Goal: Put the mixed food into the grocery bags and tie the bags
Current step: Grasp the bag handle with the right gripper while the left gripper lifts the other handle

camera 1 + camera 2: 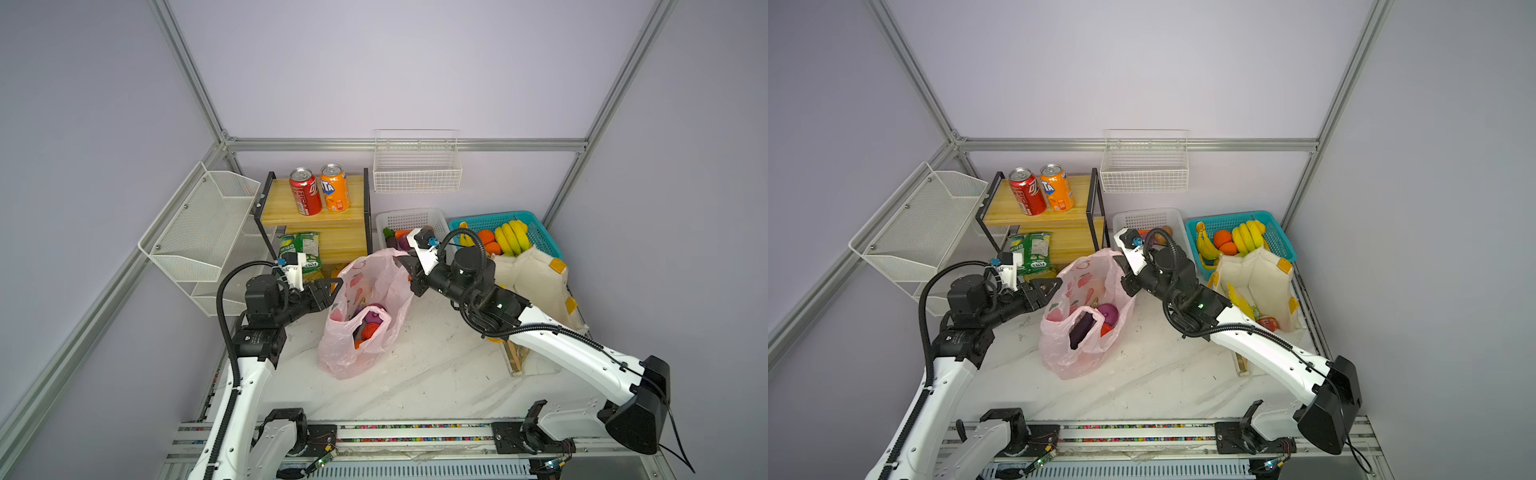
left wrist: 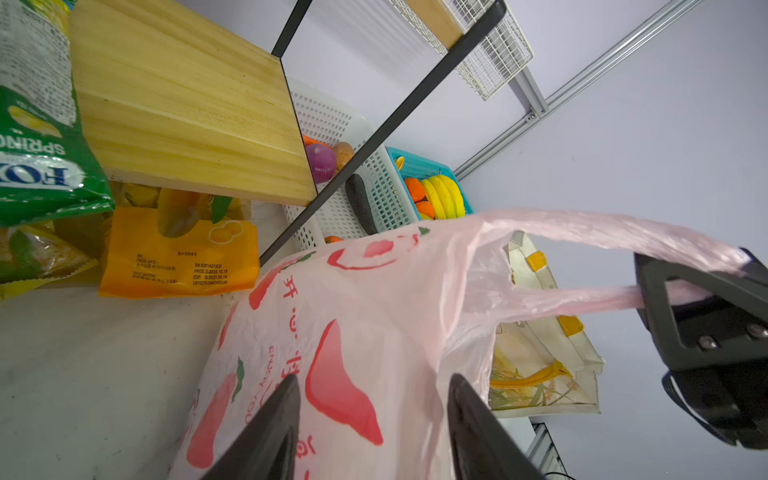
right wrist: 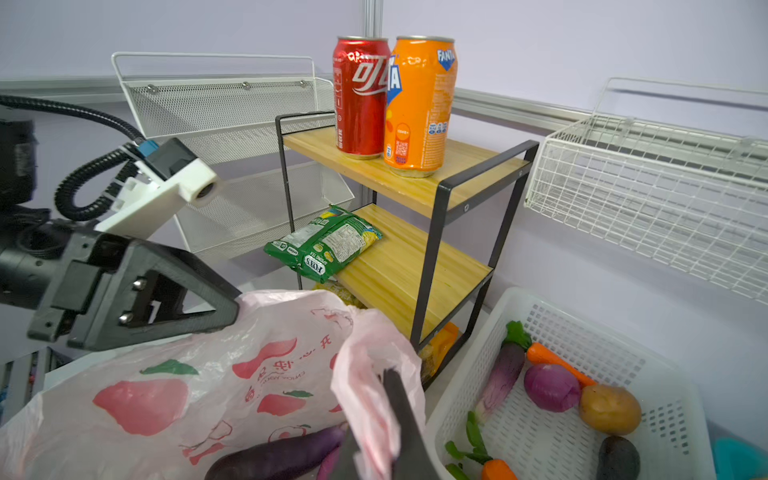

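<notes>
The pink grocery bag (image 1: pixel 365 316) stands open mid-table. Inside it lie an eggplant (image 1: pixel 1081 330), a purple onion (image 1: pixel 1108 313) and a red tomato (image 1: pixel 370 330). My right gripper (image 3: pixel 392 399) is shut on one loop handle (image 2: pixel 582 297) at the bag's far right rim, pulling it taut. My left gripper (image 2: pixel 374 386) is open at the bag's left side, with the printed plastic just past its fingertips. The cream tote (image 1: pixel 536 282) stands behind my right arm. The red soda can (image 1: pixel 305 191) stands on the top shelf.
An orange can (image 1: pixel 334 189) stands beside the red one on the wooden shelf (image 1: pixel 345 232), with a green packet (image 1: pixel 300 253) on the lower board. A white basket (image 3: pixel 561 415) of vegetables and a teal basket (image 1: pixel 536 232) of bananas sit behind. Wire racks hang left and back.
</notes>
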You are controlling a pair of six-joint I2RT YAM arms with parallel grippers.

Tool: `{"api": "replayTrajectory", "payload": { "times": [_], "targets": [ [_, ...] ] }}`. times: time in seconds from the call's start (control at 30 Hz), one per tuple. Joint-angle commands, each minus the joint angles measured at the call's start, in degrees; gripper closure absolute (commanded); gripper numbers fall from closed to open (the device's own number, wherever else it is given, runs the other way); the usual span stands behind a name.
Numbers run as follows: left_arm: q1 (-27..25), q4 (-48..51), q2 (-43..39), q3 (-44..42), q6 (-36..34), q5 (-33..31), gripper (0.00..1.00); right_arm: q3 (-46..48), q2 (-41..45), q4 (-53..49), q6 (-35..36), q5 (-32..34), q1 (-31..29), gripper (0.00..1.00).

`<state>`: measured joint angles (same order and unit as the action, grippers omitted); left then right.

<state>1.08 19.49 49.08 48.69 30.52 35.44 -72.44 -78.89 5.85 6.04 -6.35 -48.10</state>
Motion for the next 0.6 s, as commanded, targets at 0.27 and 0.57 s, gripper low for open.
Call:
{"api": "replayTrajectory", "payload": {
  "times": [0.27, 0.57],
  "targets": [
    [-13.18, 7.40, -7.78, 14.83, -13.03, -15.19, 0.29, -5.88, -7.42, -3.12, -15.34, -13.78, 3.65, 0.97],
    [-38.73, 16.27, 0.54, 22.33, -25.00, -30.48, 0.27, -6.73, -9.43, -3.01, -17.03, -15.49, 6.06, 0.97]
  ]
}}
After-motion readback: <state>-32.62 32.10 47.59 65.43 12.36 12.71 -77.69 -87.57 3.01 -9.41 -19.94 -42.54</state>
